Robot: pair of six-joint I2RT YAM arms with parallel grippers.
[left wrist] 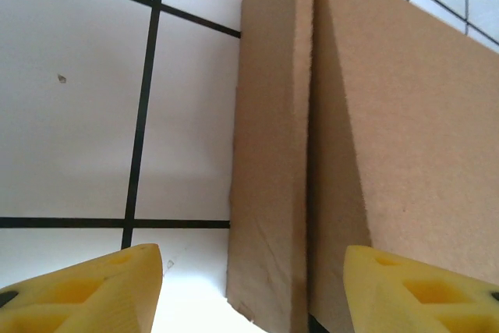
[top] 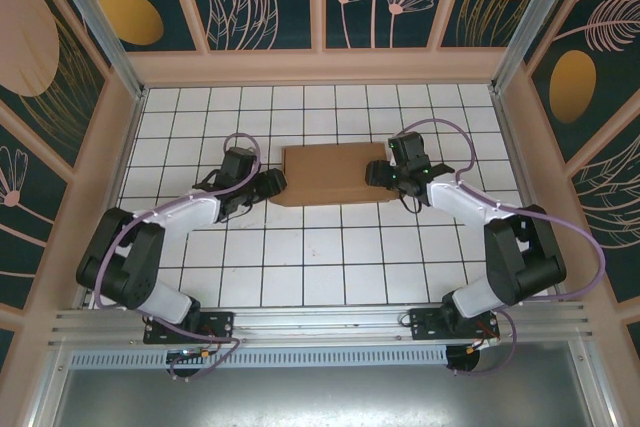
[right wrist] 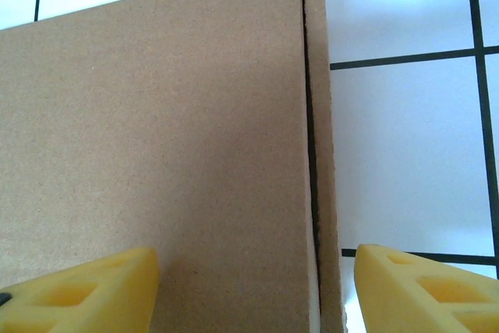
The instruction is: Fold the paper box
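Observation:
The paper box lies with its lid folded over but not fully closed in the middle of the table, a shallow brown cardboard mailer. My left gripper is at its left end, open. In the left wrist view its yellow fingers straddle the box's side wall, with one finger over the lid and the other over the table. My right gripper is at the right end, open too. In the right wrist view the lid and a narrow side strip lie between its fingers.
The table is white tile with black grid lines. Peach-coloured frame walls close it in at the back and both sides. An aluminium rail carrying the arm bases runs along the near edge.

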